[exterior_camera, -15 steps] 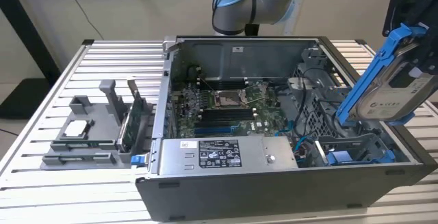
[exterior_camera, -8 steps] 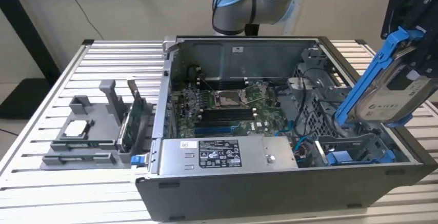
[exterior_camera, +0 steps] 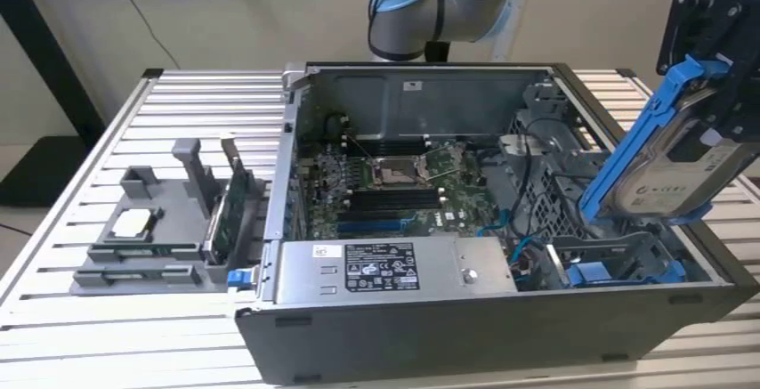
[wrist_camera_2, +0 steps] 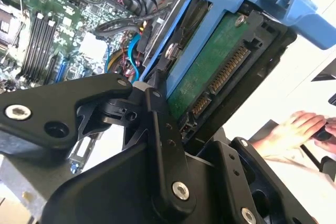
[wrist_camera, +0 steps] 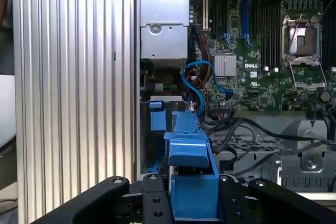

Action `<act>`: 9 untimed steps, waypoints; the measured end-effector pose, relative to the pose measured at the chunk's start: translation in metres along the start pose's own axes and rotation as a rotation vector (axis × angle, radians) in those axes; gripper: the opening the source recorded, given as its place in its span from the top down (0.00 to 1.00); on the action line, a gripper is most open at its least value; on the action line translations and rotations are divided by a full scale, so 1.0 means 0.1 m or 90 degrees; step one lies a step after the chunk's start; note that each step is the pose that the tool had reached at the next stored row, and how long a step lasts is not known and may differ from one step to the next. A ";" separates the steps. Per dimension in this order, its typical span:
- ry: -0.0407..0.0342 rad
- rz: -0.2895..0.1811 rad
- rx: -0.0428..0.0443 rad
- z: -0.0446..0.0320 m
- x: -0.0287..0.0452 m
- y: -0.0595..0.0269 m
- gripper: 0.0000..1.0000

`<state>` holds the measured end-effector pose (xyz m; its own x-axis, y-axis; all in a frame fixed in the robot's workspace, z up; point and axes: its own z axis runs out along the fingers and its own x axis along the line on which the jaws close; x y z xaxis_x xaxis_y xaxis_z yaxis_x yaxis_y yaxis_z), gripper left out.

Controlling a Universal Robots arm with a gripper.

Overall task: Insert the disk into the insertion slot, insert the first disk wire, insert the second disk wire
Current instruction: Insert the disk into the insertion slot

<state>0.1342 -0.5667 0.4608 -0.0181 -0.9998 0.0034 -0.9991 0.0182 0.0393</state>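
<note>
Gripper point(wrist_camera: 194, 199) clamped on the blue-framed disk point(exterior_camera: 667, 174), tilted, seemingly just above the insertion slot point(exterior_camera: 611, 269).

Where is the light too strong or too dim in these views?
Exterior view: the case front is in shade, the disk well lit. Second wrist view: the background past the disk is washed out white around a hand. First wrist view: the ribbed table is evenly bright.

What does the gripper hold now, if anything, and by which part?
The gripper holds the disk, clamped across the sides of its blue carrier near the connector end.
</note>
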 end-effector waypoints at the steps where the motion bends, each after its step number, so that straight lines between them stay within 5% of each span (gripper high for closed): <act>1: 0.0000 0.000 0.0000 0.004 0.000 0.000 0.67; 9: -0.0001 0.000 0.0000 0.067 0.000 0.001 0.67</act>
<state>0.1338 -0.5667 0.4541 -0.0181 -0.9998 0.0034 -0.9991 0.0183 0.0393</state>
